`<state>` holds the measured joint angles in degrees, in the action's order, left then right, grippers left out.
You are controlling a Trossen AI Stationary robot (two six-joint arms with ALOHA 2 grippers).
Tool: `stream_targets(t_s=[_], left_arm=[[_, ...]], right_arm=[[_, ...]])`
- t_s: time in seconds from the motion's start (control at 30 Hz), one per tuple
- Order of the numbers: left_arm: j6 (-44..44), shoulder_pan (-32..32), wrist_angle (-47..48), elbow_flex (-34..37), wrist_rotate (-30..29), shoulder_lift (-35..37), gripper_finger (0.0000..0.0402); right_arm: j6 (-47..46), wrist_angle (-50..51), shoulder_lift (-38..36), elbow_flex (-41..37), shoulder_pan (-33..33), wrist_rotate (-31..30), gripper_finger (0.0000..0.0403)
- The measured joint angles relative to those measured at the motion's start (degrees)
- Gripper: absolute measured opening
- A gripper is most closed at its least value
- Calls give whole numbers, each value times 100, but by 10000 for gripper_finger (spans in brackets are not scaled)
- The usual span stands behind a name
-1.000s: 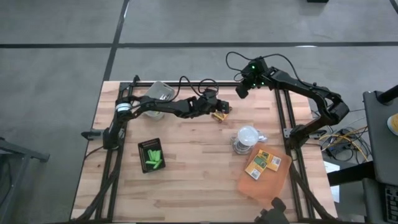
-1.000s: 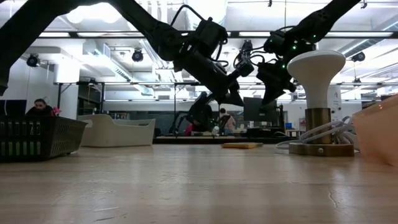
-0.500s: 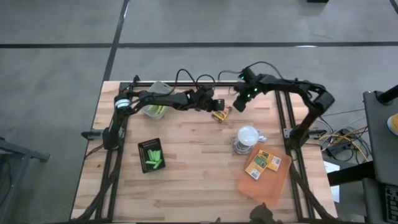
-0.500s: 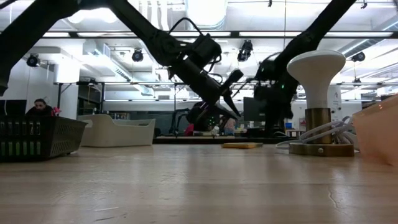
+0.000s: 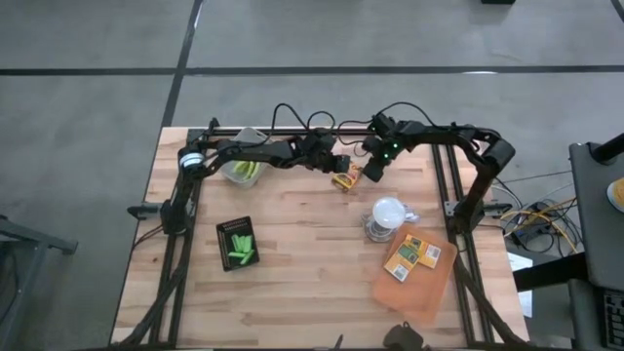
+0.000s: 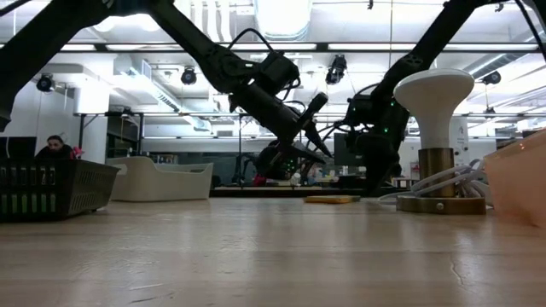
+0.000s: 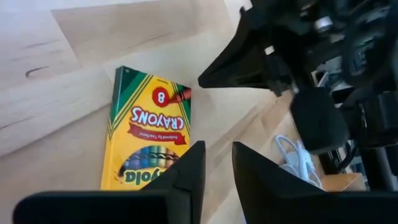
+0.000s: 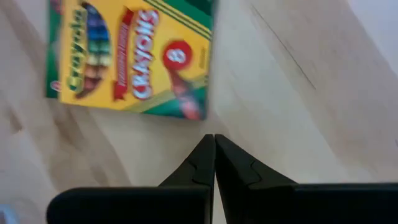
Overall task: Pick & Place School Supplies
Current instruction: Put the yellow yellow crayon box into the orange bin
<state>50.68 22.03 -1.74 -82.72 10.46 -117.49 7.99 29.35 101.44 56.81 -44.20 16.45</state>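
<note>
A flat yellow cardboard crayon box with green edges (image 7: pixel 148 139) lies on the pale wooden table (image 5: pixel 312 283) near its far edge, between the two arms. The left gripper (image 7: pixel 217 163) hovers above the far left part of this box, and its two dark fingers (image 7: pixel 186 169) stand a little apart with nothing between them. The right gripper (image 8: pixel 214 151) points down at the bare wood just beside the box, with its fingers pressed together and holding nothing. The step in hand seems to be the picking of this box by the left arm. To do it well, the left jaws probably must open wider than now, because the gap looks narrower than the box. It would help to turn the wrist so the fingers go across the short side, then descend until they are on both edges. The right arm is very near, so it should keep clear to avoid a collision.
</note>
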Motion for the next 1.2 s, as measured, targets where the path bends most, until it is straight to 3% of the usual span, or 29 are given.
stream_targets(t_s=[0.23,0.57,0.73,1.0,1.2], left_arm=[[740,3,-35,0,-52,0,81],[523,11,-20,26,-46,0,84],[102,10,-33,26,13,0,114],[-50,12,-36,24,105,0,196],[502,12,-31,31,192,0,217]], right_arm=[[-15,-22,-177,8,-8,9,8],[-13,-15,-182,8,-5,7,8],[-26,-14,-182,8,-5,7,8],[-31,-16,-182,8,-5,34,8],[-35,-160,-182,8,-5,801,8]])
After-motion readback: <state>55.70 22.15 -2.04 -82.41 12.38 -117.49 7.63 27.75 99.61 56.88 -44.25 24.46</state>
